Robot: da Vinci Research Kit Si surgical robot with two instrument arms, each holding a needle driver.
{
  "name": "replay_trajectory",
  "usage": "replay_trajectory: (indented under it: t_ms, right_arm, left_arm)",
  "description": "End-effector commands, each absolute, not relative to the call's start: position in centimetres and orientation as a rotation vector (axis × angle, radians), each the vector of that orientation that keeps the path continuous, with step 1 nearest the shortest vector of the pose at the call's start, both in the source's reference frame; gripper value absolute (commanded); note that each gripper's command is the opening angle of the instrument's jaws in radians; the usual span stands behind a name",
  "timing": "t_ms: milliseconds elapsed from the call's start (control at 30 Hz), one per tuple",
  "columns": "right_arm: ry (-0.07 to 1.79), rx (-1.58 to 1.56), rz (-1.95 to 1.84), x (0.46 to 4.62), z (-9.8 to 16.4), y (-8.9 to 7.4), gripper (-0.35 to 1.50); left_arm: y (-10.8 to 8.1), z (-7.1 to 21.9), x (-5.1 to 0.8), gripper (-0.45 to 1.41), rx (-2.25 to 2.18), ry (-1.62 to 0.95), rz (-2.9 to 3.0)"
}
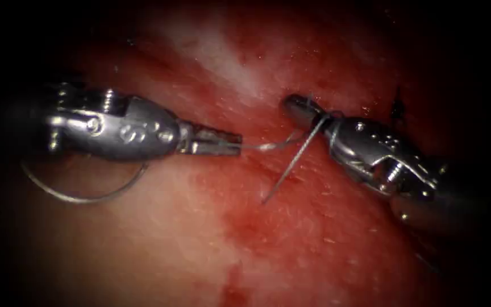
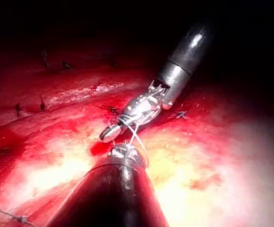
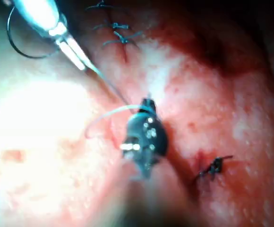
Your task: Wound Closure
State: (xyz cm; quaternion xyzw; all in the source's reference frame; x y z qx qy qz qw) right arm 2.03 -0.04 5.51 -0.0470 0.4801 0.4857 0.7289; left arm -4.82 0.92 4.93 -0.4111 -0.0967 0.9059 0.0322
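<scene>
The tissue [image 1: 160, 244], wet with red fluid [image 1: 240, 227], is seen from above. The left tool [image 1: 231, 143] is brought in from the left, its jaws closed on the thread [image 1: 268, 146] near their tips. From there the thread is stretched rightward to the right tool [image 1: 292, 106], around whose jaws it is wrapped in a loop; another strand is carried down from that loop into the tissue at the cut [image 1: 265, 200]. The right tool's jaws are closed.

The needle [image 1: 80, 196] is held by neither tool. It is seen as a curved wire hanging clear of the tissue beside the left tool's wrist, toward the tissue's left edge, and is not driven in.

Finished stitches [image 3: 115, 35] are seen in the right wrist view, and another knot [image 3: 215, 166] is seen nearer that tool.

For a sound knot, it is judged that the wrap should be kept on the right tool's jaws, and the held strand kept taut but not strained.

No containers are present.
</scene>
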Motion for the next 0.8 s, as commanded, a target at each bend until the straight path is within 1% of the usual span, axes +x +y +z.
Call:
replay_trajectory:
  t_ms: [33, 367, 567, 800]
  right_arm:
    - [1.059, -0.124, 1.055, 2.08, 5.5, -0.1, -0.35]
    - [1.08, -0.163, 1.005, 2.16, 5.2, -0.4, -0.35]
    - [1.086, -0.16, 0.981, 2.21, 5.1, -0.5, -0.35]
    - [1.095, -0.161, 0.947, 2.29, 4.9, -0.8, -0.35]
  left_arm:
    - [1.1, 5.1, -4.84, -0.45, -1.218, -0.282, 2.768]
    - [2.0, 5.9, -4.77, -0.45, -1.047, -0.175, 2.652]
    - [2.4, 6.1, -4.94, -0.45, -1.041, -0.087, 2.577]
    - [2.9, 6.4, -5.26, -0.45, -1.029, 0.1, 2.495]
